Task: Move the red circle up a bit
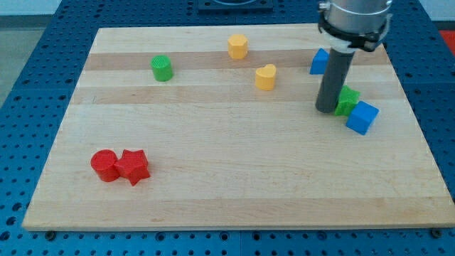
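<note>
The red circle (104,165) lies near the board's lower left, touching a red star (133,166) on its right. My tip (327,109) is far away at the view's upper right, right beside the left of a green block (348,100). The rod stands upright from the arm's head at the view's top.
A blue cube (362,117) sits lower right of the green block, touching it. Another blue block (320,62) is partly hidden behind the rod. A yellow heart (265,77), a yellow block (237,46) and a green cylinder (162,68) lie along the top of the wooden board (234,178).
</note>
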Controlling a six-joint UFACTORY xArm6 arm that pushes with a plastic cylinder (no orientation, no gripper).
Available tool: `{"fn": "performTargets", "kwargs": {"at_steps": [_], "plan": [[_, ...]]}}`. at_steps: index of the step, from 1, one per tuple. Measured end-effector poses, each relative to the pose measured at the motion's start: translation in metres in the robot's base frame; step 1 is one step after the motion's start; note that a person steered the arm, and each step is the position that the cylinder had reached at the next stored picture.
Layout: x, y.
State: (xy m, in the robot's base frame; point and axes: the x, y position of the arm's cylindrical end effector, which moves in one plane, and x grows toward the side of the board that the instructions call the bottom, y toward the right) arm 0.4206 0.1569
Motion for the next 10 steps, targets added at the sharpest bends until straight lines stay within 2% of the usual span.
{"fn": "performTargets", "kwargs": {"at_steps": [2, 3, 5, 6, 7, 8, 9, 10], "plan": [[0.0, -0.115], [-0.02, -0.209], [-0.106, -0.213], [-0.133, -0.23], [-0.135, -0.315], [-0.135, -0.348], [-0.135, -0.35], [-0.076, -0.329]]}}
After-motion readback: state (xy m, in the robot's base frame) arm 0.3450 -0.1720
